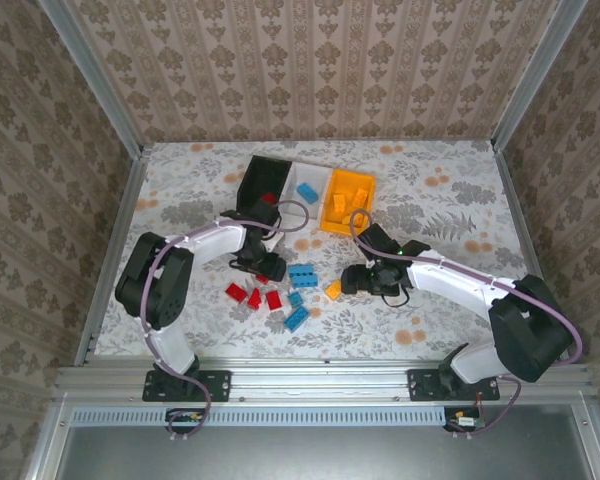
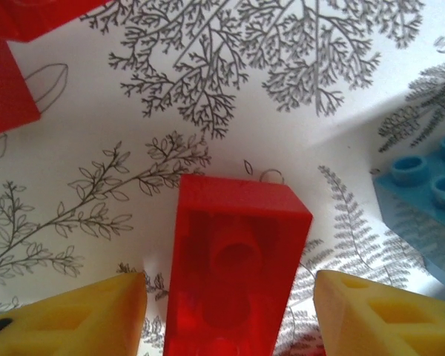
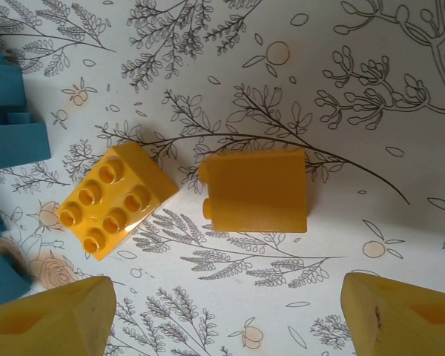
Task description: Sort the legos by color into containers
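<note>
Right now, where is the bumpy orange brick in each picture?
Top external: the orange brick lies a little below the middle, just right of the blue bricks. Its bumps are too small to see, so this is a likely match.
Right wrist: left of middle, bumps up, above one of the right arm's yellow fingers.
Shared landmark: the blue bricks close beside it.

Red brick (image 2: 237, 267), blue brick (image 2: 430, 215) and orange bricks (image 3: 115, 200) on a printed cloth (image 3: 341, 89).
The cloth is white with grey branches, ferns and small orange blossoms. Behind stand a black bin (image 1: 255, 180), a white bin (image 1: 302, 172) and an orange bin (image 1: 366, 200). The gripper fingers (image 2: 74, 319) are yellow, and the walls (image 1: 310, 60) show a beige-brown damask pattern.
</note>
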Robot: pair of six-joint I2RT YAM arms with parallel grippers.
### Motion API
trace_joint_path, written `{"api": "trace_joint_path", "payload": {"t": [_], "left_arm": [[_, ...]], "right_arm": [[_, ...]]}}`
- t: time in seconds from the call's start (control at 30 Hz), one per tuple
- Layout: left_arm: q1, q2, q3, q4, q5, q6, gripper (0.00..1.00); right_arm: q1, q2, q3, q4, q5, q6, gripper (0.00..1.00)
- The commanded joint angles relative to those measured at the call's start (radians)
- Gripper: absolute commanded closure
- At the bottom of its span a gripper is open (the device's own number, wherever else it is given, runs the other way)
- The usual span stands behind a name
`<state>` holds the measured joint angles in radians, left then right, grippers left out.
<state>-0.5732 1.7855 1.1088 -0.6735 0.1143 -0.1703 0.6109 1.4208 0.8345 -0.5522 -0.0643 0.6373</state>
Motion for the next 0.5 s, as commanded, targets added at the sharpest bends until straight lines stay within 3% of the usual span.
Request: {"api": "trace_joint_path", "payload": {"t": [0.0,0.17,0.37,0.47], "left_arm": [[-0.002,0.023,0.035,0.005,-0.018,0.022,0.47],[0.004,0.016,0.031,0.006,-0.014,0.004,0.69],[0.088,-0.110,0.040,-0.035,0.039,-0.053,0.69],[0.199,-0.204,0.075,-0.046,0.102,-0.088,0.69]], "right_arm": [[0.029,0.006,0.029,0.012,-0.016,0.026,0.19],[0.061,0.054,0.090,0.012,-0.009,0.025,0.19],[0.073,0.085,0.131,0.008,-0.014,0.019,0.19],[0.076,0.101,0.162,0.012,-0.020,0.022,0.19]]}}
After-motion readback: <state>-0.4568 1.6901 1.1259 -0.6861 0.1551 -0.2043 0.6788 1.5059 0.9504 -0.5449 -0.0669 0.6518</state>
